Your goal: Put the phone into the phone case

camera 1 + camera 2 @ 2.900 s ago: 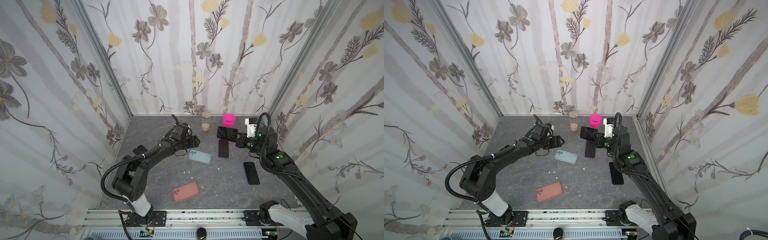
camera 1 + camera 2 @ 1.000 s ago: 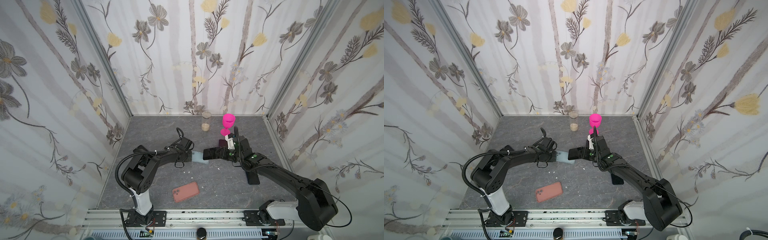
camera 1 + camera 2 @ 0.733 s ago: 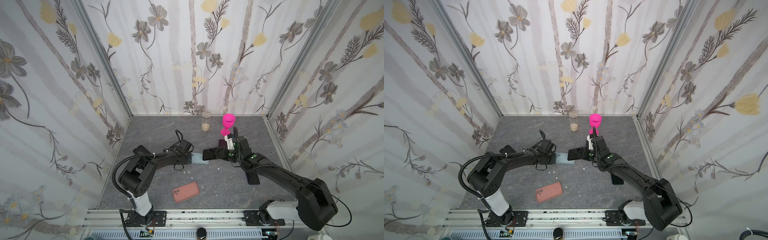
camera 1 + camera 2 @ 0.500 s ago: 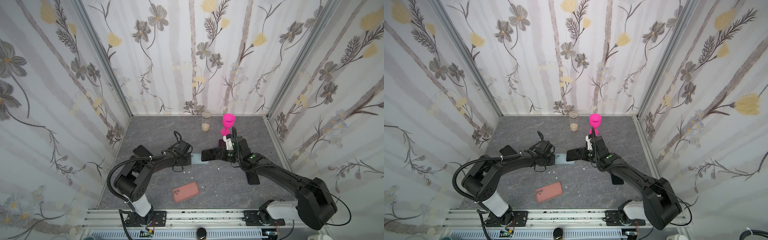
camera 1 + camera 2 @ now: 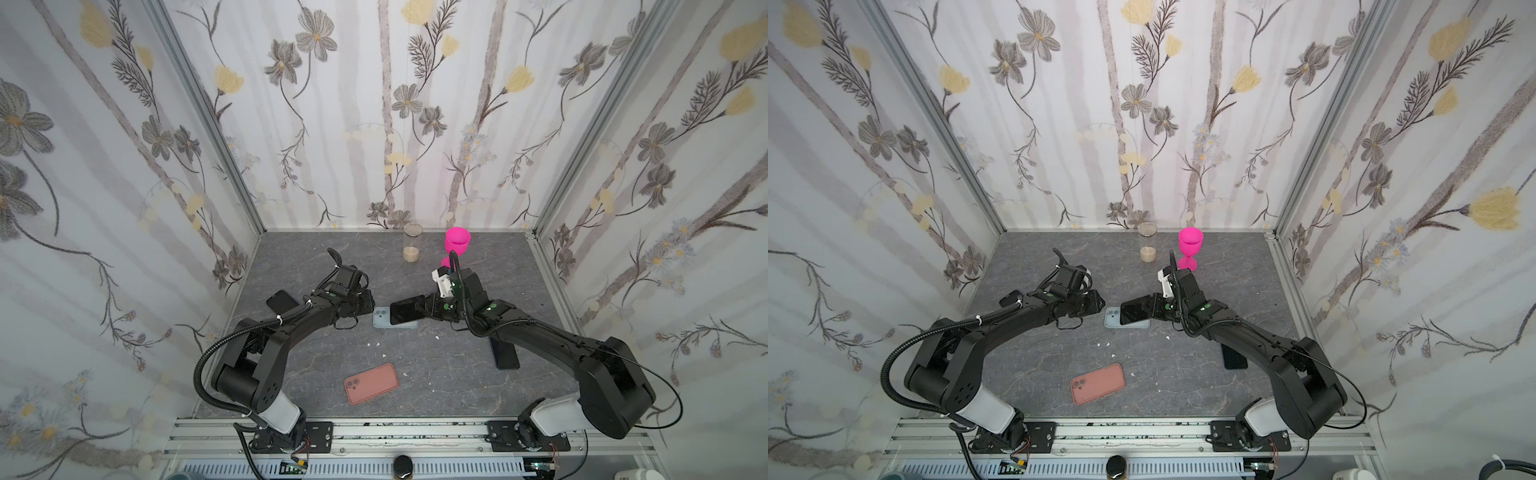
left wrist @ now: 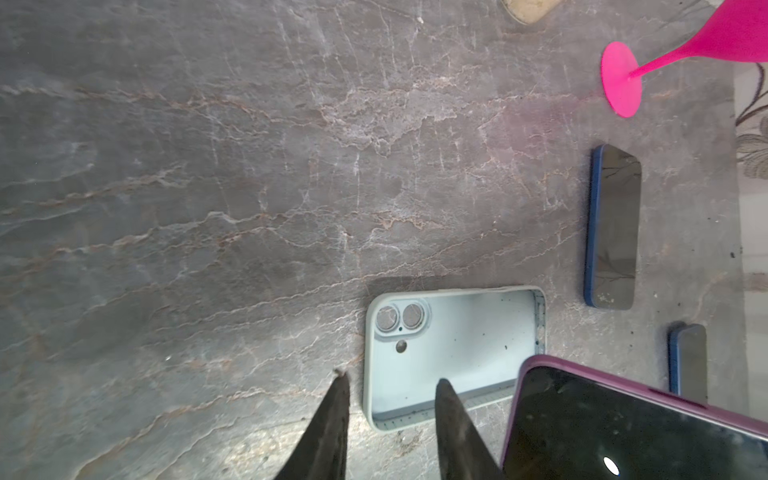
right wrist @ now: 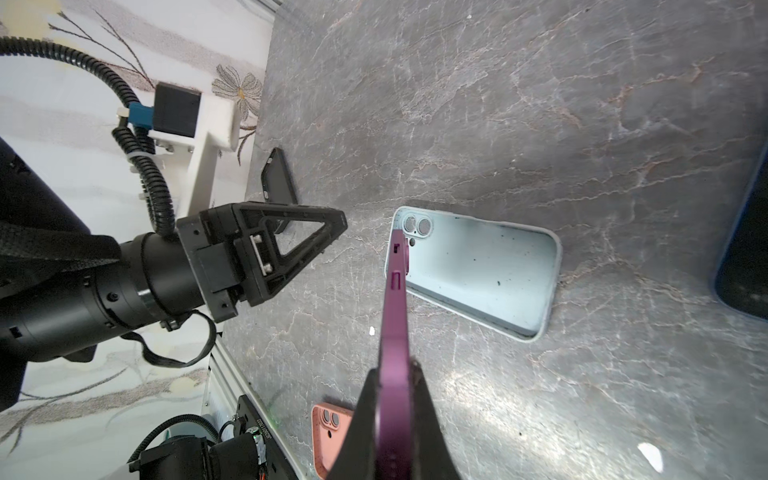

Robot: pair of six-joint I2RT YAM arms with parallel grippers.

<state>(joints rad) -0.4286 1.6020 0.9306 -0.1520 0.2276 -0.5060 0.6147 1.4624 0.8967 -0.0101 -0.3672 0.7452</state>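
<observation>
Three phones (image 6: 611,226), three cases (image 5: 372,383) on show! Right jaws pinch the purple phone (image 7: 395,316), tilted over the blue case (image 6: 453,353) on the desk (image 6: 249,166); left jaws narrowly parted, empty, just beside.

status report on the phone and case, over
Right end effector shut on purple phone, tilted over light blue case. Left end effector open beside case. Case interior clear.

Bright, even; wrist edges prob. warped.

Left pincer (image 6: 391,376) parted astride pale blue case (image 6: 457,336) edge; purple phone (image 6: 623,428) overlaps case corner.
</observation>
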